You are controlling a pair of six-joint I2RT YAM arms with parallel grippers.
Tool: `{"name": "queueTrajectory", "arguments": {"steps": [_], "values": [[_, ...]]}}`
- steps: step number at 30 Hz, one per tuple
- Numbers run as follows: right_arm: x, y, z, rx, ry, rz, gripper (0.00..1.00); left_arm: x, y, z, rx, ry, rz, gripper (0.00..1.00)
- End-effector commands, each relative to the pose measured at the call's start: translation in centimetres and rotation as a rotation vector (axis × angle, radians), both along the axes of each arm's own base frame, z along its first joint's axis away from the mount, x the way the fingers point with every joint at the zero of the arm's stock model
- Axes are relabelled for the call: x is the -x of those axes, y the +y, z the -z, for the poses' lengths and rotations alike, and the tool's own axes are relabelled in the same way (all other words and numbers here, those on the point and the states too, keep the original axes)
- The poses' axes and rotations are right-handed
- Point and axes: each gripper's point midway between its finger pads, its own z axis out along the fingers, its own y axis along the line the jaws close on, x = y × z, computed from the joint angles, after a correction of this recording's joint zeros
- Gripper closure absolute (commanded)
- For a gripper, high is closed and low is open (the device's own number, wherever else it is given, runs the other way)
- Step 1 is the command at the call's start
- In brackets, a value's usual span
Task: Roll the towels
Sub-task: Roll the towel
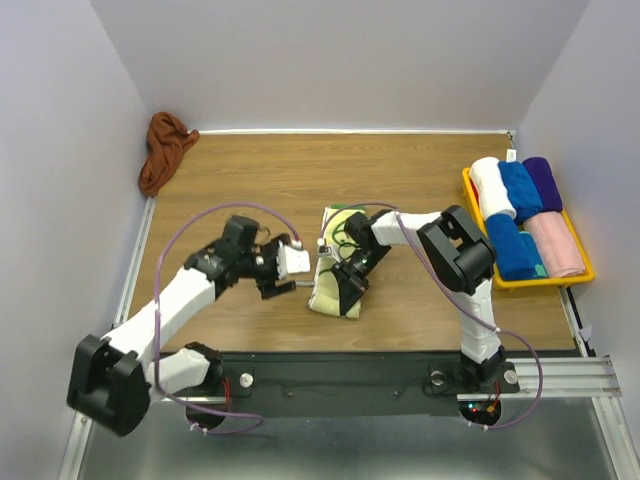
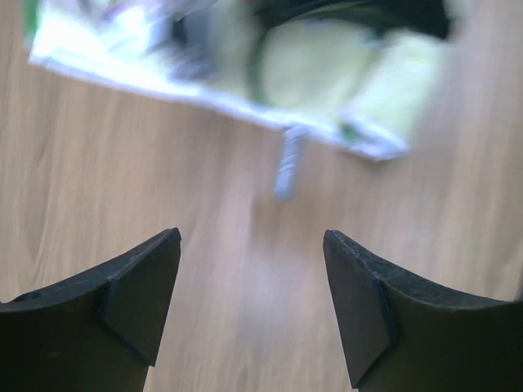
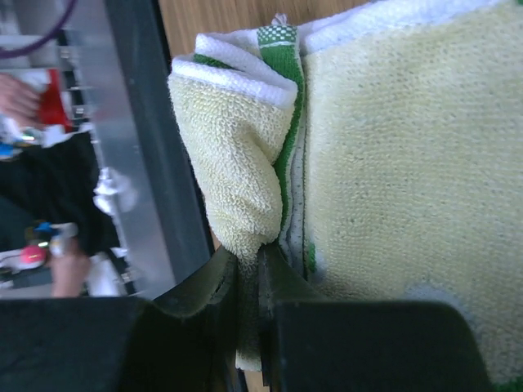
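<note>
Step now: rolling cream towel [image 1: 325,292], mid worktop [image 1: 250,170]; right fingers [image 3: 204,287] clamped on its near-end fold, left fingers [image 2: 139,294] apart & empty just left; next prob. needs tight roll toward far end; brown towel [image 1: 165,150] lies far-left.

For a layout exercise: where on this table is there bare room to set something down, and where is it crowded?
Free: the table along the back, between brown towel and tray. Crowded: the middle, where the left tool stands open beside the cream towel that the right tool pinches.
</note>
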Motion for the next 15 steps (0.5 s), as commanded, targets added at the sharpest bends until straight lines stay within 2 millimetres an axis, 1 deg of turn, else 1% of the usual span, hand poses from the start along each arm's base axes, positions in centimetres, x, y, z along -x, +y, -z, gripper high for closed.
{"name": "queueTrajectory", "arguments": {"steps": [1,2,3,4,5,6,7,8,10,12,13,14,15], "values": [[0.2,-0.6,-0.2,-0.024,0.099,-0.015,0.97,1.7,-2.2,0.3,-0.036,-0.188,0.060,0.15],[0.0,-0.6,0.0,-0.022,0.103,-0.012,0.97,2.7,-3.9,-0.3,-0.019,-0.239,0.113,0.15],[0.1,-0.6,0.1,-0.021,0.115,-0.011,0.97,3.8,-4.4,0.8,-0.037,-0.240,0.146,0.15],[-0.3,-0.5,0.2,-0.028,0.125,-0.003,0.96,3.6,-4.8,1.0,-0.056,-0.282,0.142,0.14],[-0.4,-0.4,0.3,-0.029,0.129,-0.003,0.96,5.1,-6.3,1.3,-0.059,-0.302,0.208,0.14],[-0.4,-0.5,0.4,-0.026,0.138,-0.003,0.96,5.7,-6.6,2.1,-0.077,-0.309,0.236,0.13],[-0.5,-0.5,0.7,-0.021,0.149,-0.002,0.95,5.7,-7.2,2.5,-0.094,-0.333,0.239,0.09],[-0.8,-0.5,0.8,-0.023,0.142,-0.005,0.94,6.2,-7.8,2.7,-0.098,-0.345,0.258,0.07],[-0.9,-0.5,0.9,-0.018,0.144,-0.009,0.94,7.1,-9.4,2.7,-0.086,-0.392,0.302,0.07],[-1.2,-0.6,1.2,-0.016,0.146,-0.004,0.93,7.4,-10.1,3.4,-0.101,-0.400,0.323,0.07],[-1.2,-0.5,1.2,-0.018,0.148,-0.004,0.93,7.6,-10.8,3.4,-0.095,-0.410,0.331,0.07],[-1.3,-0.5,1.3,-0.019,0.149,-0.005,0.93,7.7,-11.0,4.4,-0.115,-0.390,0.335,0.07],[-1.4,-0.5,1.5,-0.016,0.151,-0.004,0.93,7.7,-11.4,4.6,-0.120,-0.387,0.332,0.08]]}}
